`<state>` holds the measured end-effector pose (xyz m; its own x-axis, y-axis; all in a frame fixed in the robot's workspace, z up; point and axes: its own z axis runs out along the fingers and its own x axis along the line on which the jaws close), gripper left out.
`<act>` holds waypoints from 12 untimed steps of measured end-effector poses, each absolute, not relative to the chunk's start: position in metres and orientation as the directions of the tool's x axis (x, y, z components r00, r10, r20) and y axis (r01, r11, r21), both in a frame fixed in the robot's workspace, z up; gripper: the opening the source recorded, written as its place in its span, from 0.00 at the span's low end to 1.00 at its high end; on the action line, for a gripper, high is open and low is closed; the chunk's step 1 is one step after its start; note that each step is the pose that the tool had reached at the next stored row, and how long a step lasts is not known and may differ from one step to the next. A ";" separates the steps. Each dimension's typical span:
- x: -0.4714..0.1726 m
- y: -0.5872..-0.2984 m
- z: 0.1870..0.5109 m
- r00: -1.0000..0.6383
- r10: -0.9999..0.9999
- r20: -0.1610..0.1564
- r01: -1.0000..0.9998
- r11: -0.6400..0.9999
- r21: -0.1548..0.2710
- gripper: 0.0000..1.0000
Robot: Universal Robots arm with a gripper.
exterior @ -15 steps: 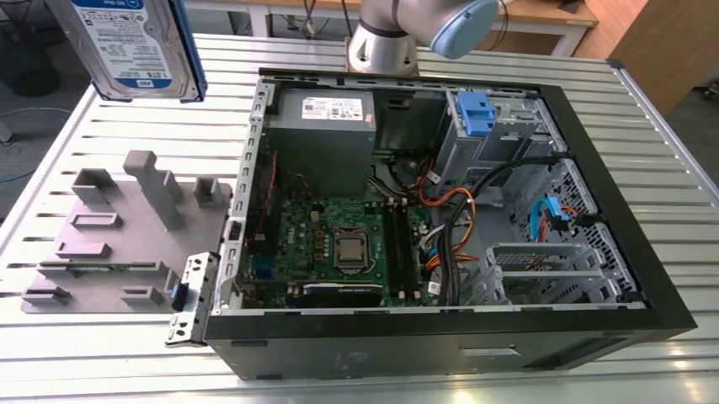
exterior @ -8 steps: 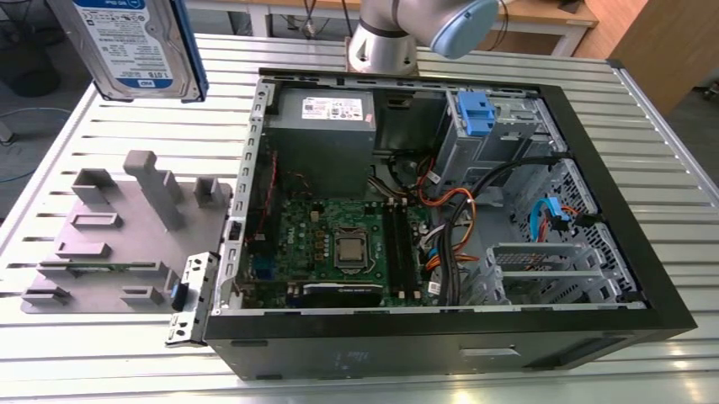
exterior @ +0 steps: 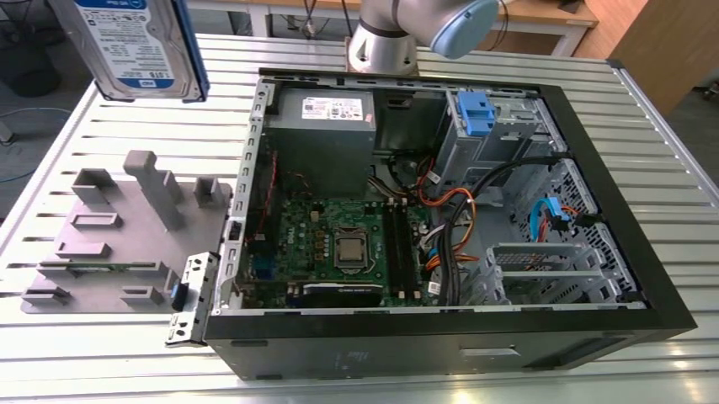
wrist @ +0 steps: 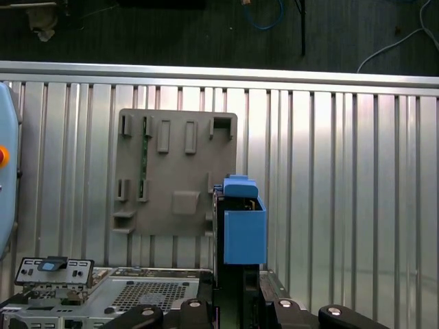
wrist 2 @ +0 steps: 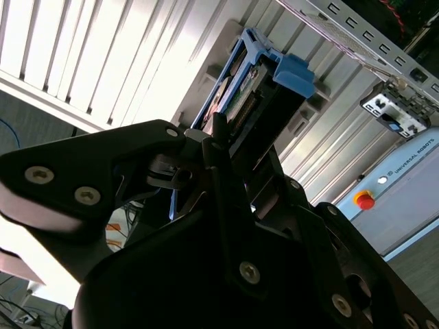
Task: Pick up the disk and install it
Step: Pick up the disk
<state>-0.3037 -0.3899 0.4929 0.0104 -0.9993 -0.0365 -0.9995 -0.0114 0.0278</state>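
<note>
The disk (exterior: 144,46) is seen as a flat silver drive with blue side rails and a white-and-blue label carrying dark print. It is held clear of the slatted table (exterior: 101,143), near the grey fixture (exterior: 124,227), and is clamped edge-on by the gripper (wrist 2: 230,147).

Bright overhead light, white glare on the slatted table (wrist 2: 68,48), end effector (wrist 2: 230,137) backlit and dark, case (exterior: 337,353) interior dimmer.
</note>
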 end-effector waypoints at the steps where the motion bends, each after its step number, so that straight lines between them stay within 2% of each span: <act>1: -0.303 -0.390 0.493 0.010 -0.999 -0.036 -1.000 -0.011 0.028 0.35; 12: -0.297 -0.390 0.493 0.010 -0.999 -0.036 -1.000 -0.011 0.028 0.35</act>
<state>-0.2972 -0.3899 0.4929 0.0102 -0.9993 -0.0364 -0.9995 -0.0113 0.0278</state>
